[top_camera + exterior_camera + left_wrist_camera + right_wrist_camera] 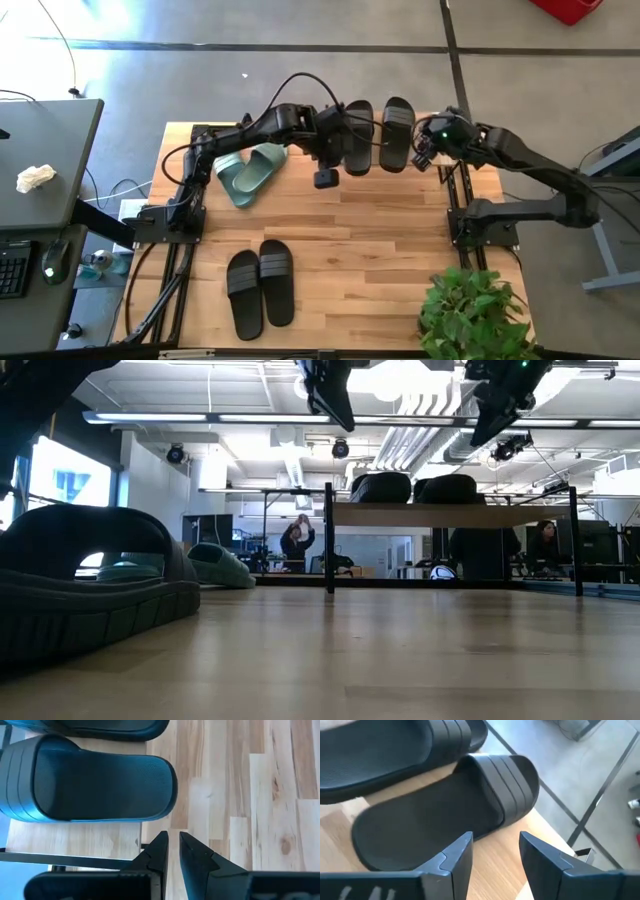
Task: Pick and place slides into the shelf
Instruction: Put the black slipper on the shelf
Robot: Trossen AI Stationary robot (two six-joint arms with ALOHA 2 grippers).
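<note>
**So, one black pair is up on the shelf — which pair do we go for next?**

Starting at the near edge: the second black pair [259, 288] sits in the lower middle of the high view, side by side, long axes running near to far, well apart from both arms. In the low view one of them fills the lower left of the frame as a big dark hump.

Further back, at the centre left of the high view, the sage-green pair [248, 171] lies at an angle, just beside the left arm's forearm, so we'd call the left arm the nearer one for those.

Then at the top centre, the shelf [372, 122] carries the other black pair [378, 134] on its wooden board, long axes also near to far, straps toward the far side.

The left gripper [325, 179] hovers just off the shelf's near edge, over bare table. Its wrist view shows the fingers [159, 851] nearly together with only a sliver between them, gripping nothing.

The right gripper [495, 851] hangs at the shelf's right end, just beside the right-hand black slide [451, 806]. Its jaws stand apart with nothing between them and nothing touched. Our guess is that slide is already placed.
</note>
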